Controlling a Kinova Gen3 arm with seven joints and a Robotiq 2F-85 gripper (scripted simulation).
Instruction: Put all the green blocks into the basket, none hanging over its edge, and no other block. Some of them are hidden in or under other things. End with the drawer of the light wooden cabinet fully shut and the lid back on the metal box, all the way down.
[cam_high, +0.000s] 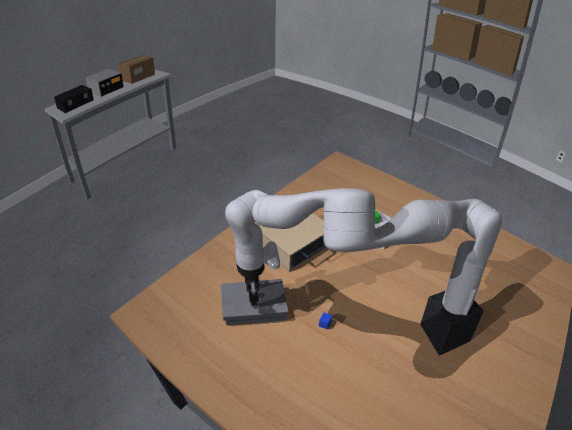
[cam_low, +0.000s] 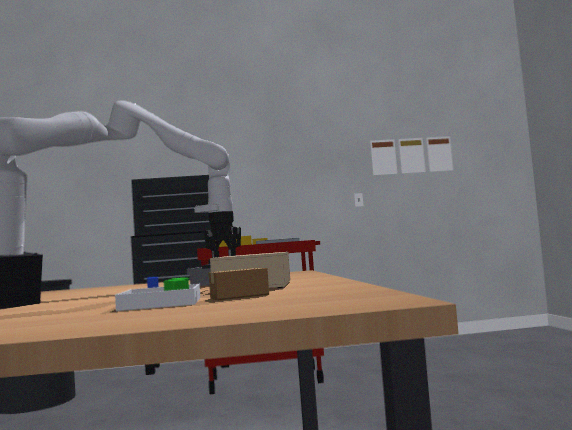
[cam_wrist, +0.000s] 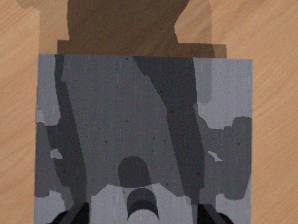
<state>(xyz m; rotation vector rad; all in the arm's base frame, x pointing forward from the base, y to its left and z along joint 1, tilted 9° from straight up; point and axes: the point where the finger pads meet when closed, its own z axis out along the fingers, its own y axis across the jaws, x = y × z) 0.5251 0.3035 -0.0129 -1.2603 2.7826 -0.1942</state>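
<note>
My gripper (cam_high: 254, 302) (cam_low: 224, 253) (cam_wrist: 144, 214) is open over the metal box's lid (cam_high: 232, 296) (cam_wrist: 115, 125). Its fingers stand on either side of the lid's round knob, at the bottom of the wrist view. The lid lies on the grey metal box (cam_high: 256, 321); whether it is fully down is hard to tell. Green (cam_high: 377, 217) (cam_low: 176, 284), one block or more, shows in the white basket (cam_low: 157, 299). The light wooden cabinet (cam_high: 295, 235) (cam_low: 280, 270) has a shadowed front with a handle; I cannot tell whether its drawer is fully shut.
A blue block (cam_high: 325, 320) (cam_low: 153, 282) lies on the wooden table (cam_high: 260, 370) (cam_low: 350, 305), beside the metal box and outside the basket. A brown box (cam_low: 239, 284) stands between the basket and the cabinet in the exterior view. The arm partly hides the basket in the top view.
</note>
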